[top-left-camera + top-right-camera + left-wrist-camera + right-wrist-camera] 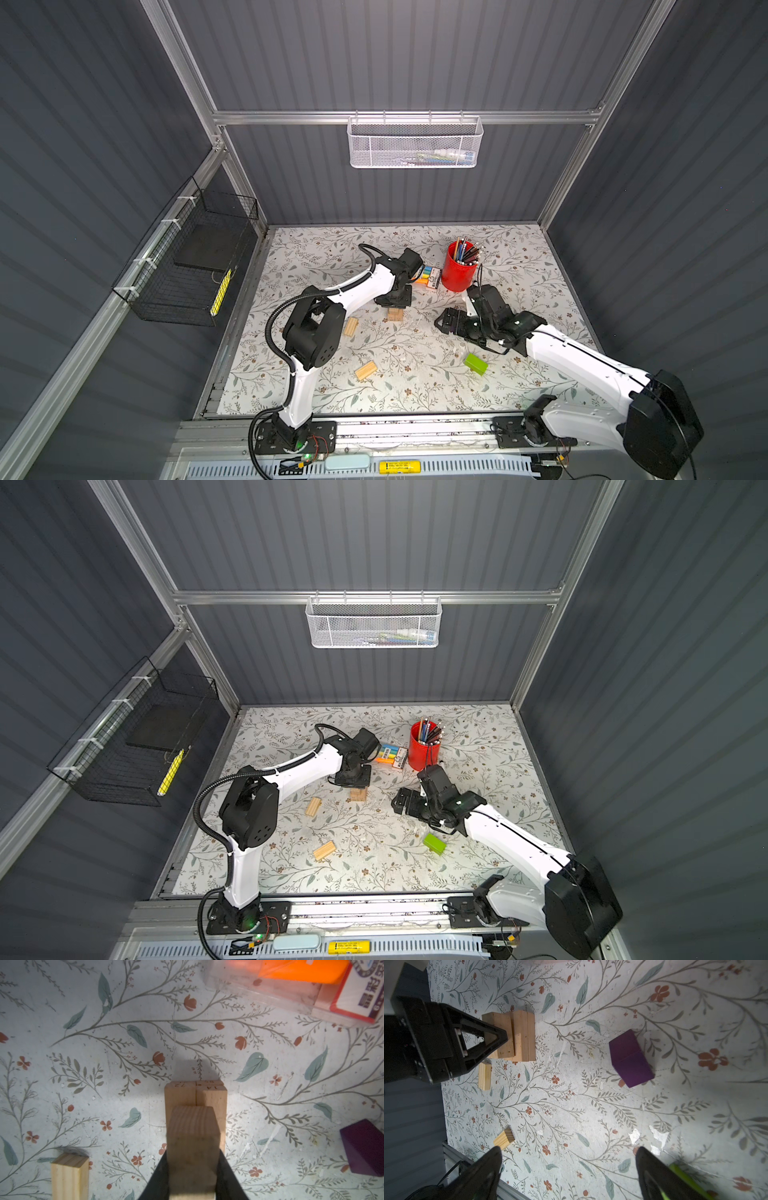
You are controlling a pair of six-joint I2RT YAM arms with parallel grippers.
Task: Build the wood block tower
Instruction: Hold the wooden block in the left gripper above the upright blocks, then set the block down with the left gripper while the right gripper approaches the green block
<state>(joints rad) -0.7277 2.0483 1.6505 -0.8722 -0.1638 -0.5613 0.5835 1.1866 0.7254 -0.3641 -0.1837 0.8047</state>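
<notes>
A low tower [523, 1036] of tan wood blocks stands mid-table, seen under my left gripper [392, 297] in both top views. That left gripper [192, 1167] is shut on a tan wood block [192, 1126], held just over the tower's top blocks [212, 1097]. Two loose tan blocks [350, 326] [366, 370] lie nearer the left arm. The purple block [630, 1059] lies ahead of my open right gripper [569, 1167], whose jaws hold nothing. It is hidden in both top views. The green block [476, 363] lies beside the right arm.
A red pencil cup [459, 268] and a clear pack of highlighters [428, 276] stand just behind the tower. A white mesh basket [415, 143] hangs on the back wall and a black wire basket [187, 266] on the left wall.
</notes>
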